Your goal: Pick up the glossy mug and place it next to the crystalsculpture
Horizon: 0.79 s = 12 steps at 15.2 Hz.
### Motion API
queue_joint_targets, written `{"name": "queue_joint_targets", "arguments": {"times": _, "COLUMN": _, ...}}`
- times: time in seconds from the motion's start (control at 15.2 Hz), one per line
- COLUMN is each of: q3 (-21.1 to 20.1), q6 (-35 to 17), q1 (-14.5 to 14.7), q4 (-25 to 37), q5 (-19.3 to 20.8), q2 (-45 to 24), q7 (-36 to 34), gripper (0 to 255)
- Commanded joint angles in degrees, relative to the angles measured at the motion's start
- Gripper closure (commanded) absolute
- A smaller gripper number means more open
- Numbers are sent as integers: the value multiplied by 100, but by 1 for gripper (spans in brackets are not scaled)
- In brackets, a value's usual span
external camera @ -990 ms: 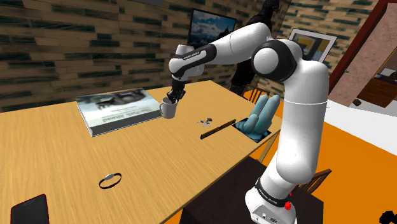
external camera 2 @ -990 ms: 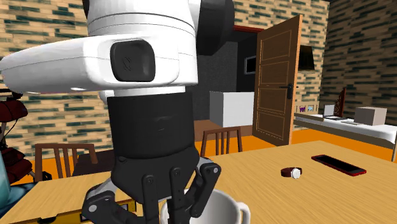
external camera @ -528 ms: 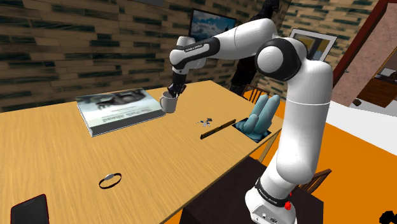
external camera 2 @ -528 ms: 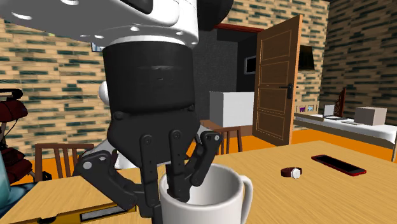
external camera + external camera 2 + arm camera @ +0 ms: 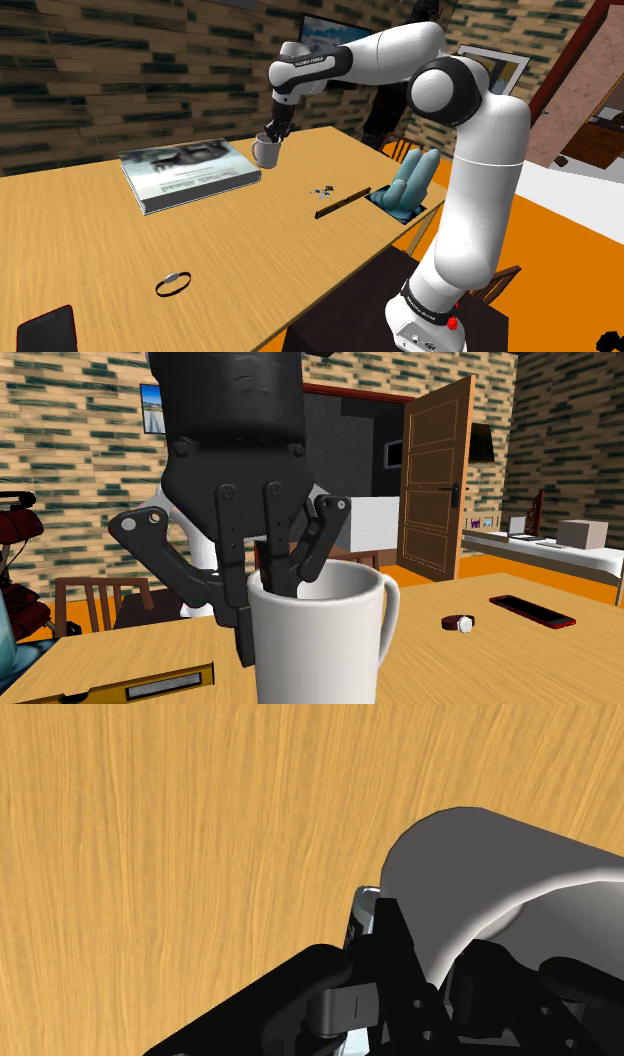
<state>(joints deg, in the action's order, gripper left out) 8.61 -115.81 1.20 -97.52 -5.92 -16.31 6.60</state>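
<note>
Jaws clasp the mug (image 5: 315,642), its base cropped.

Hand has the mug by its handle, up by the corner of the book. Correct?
Not by the handle. The hand clamps the white mug by its rim, one finger inside and one outside the wall. The handle sticks out free, as the second exterior view shows. The rest holds: in the shoulder view the mug is by the corner of the book.

The white arm (image 5: 478,170) has dark joints and an all-black gripper (image 5: 270,135).
</note>
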Motion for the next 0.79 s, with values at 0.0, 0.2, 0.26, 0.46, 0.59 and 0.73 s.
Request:
{"name": "queue_joint_targets", "arguments": {"times": 0.0, "q3": 3, "q6": 152, "q1": 1, "q4": 123, "q5": 11, "q2": 30, "q7": -17, "gripper": 255}}
{"name": "queue_joint_targets", "arguments": {"times": 0.2, "q3": 7, "q6": 365, "q1": 1, "q4": 290, "q5": 26, "q2": 77, "q7": -35, "gripper": 255}}
{"name": "queue_joint_targets", "arguments": {"times": 0.26, "q3": 9, "q6": 437, "q1": 0, "q4": 349, "q5": 31, "q2": 90, "q7": -40, "gripper": 255}}
{"name": "queue_joint_targets", "arguments": {"times": 0.46, "q3": 13, "q6": 655, "q1": -2, "q4": 536, "q5": 42, "q2": 122, "q7": -57, "gripper": 255}}
{"name": "queue_joint_targets", "arguments": {"times": 0.59, "q3": 15, "q6": 803, "q1": -5, "q4": 669, "q5": 48, "q2": 138, "q7": -67, "gripper": 255}}
{"name": "queue_joint_targets", "arguments": {"times": 0.73, "q3": 17, "q6": 953, "q1": -7, "q4": 809, "q5": 54, "q2": 148, "q7": -77, "gripper": 255}}
